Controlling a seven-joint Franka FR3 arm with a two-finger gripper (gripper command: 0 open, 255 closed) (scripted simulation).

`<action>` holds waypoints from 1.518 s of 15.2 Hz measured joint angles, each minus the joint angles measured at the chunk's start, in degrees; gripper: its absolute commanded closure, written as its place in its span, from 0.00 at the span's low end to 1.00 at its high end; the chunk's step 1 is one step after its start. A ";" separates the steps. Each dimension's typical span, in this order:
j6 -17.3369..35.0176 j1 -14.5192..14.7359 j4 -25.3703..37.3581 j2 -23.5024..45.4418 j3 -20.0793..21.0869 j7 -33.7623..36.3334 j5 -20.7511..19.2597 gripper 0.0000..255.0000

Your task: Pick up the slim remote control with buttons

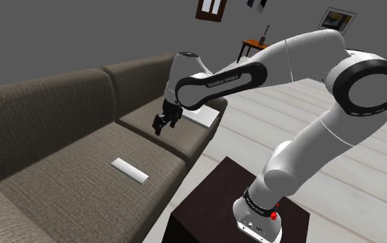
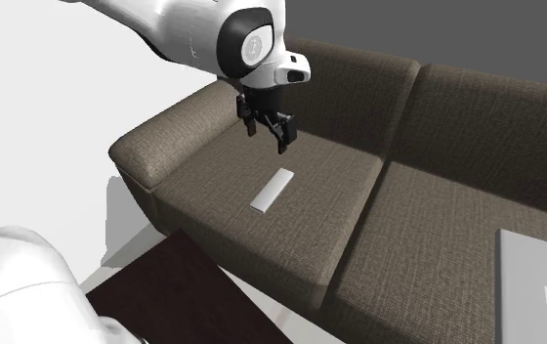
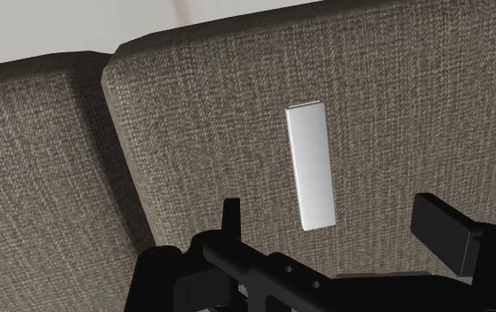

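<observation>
Sofa [image 1: 61, 110] in coarse brown-grey weave spans the shoulder view's left. On its seat cushion we find the slim remote control [image 1: 130, 170], drawn as a plain pale bar, lying flat and well clear of the backrest. Just to the right of it and above, we see the gripper [image 1: 163, 125] hanging in the air over the cushion, touching nothing. Behind the gripper a flat white slab [image 1: 209, 117] rests on the next cushion. Further right, the white arm [image 1: 309, 48] arches back to the dark box stand [image 1: 213, 200] at the lower right.

In the second exterior view, the stand [image 2: 174, 283] sits at the lower left, the remote control [image 2: 273, 190] lies near the middle of the left seat cushion, and the gripper [image 2: 268, 134] hovers above its far end, apart from it.

In the wrist view, we read the gripper [image 3: 337, 222] as released: its two black fingers [image 3: 445, 226] stand wide apart, and the remote control [image 3: 311, 166] lies on the cushion beyond them, lengthwise and unheld.
</observation>
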 measured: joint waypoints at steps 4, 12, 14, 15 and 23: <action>5.60 0.06 2.02 8.57 1.67 3.39 -2.55 0.00; 13.93 1.90 10.74 27.98 1.19 10.91 -11.04 0.00; 15.39 3.01 13.57 32.89 0.33 12.54 -12.98 0.00; 15.68 3.64 14.76 34.65 0.05 13.32 -13.58 0.00; 18.00 8.31 28.24 52.24 -3.22 16.87 -17.33 0.00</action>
